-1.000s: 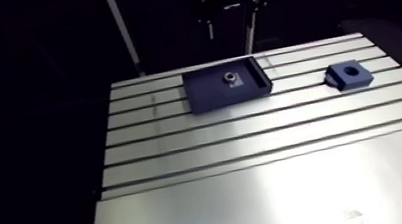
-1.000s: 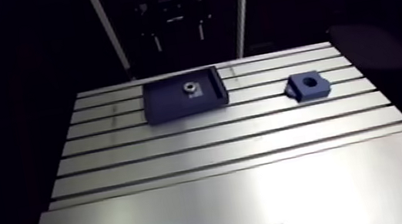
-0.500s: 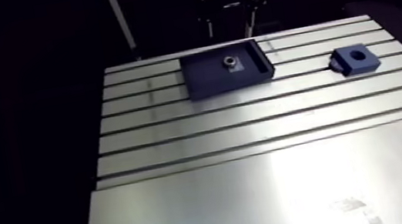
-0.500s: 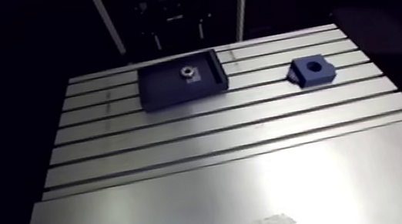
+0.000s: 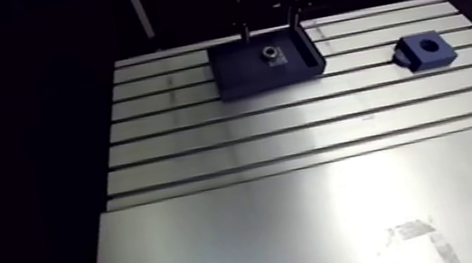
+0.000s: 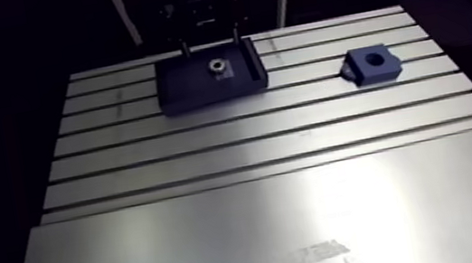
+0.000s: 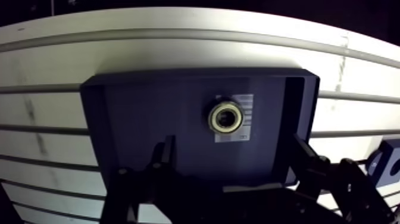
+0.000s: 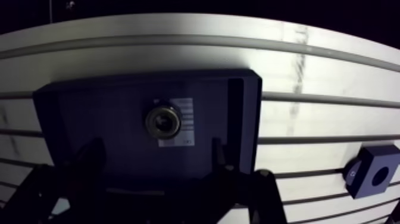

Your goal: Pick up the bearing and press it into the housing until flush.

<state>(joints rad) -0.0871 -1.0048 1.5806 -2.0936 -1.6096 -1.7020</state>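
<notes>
The bearing (image 7: 226, 117), a small metal ring, lies on a white label inside a dark blue tray (image 7: 149, 113) at the table's far side. In the wrist view my gripper (image 7: 233, 156) hangs above the tray, open, with the bearing just ahead of the gap between its fingertips (image 7: 163, 154). Nothing is held. The housing (image 5: 426, 49), a dark blue block with a round hole in its top, sits on the table to the right of the tray, beside the gripper (image 6: 210, 44).
The slotted aluminium table (image 5: 295, 133) runs toward me and ends in a smooth plate (image 5: 329, 228) in front. The tray has a raised rim and an inner ridge (image 8: 233, 113) along its right side.
The arm camera has shifted, so the table sits higher in the picture. The gripper has come down closer over the tray's far edge. Bearing, tray and housing have stayed in place.
</notes>
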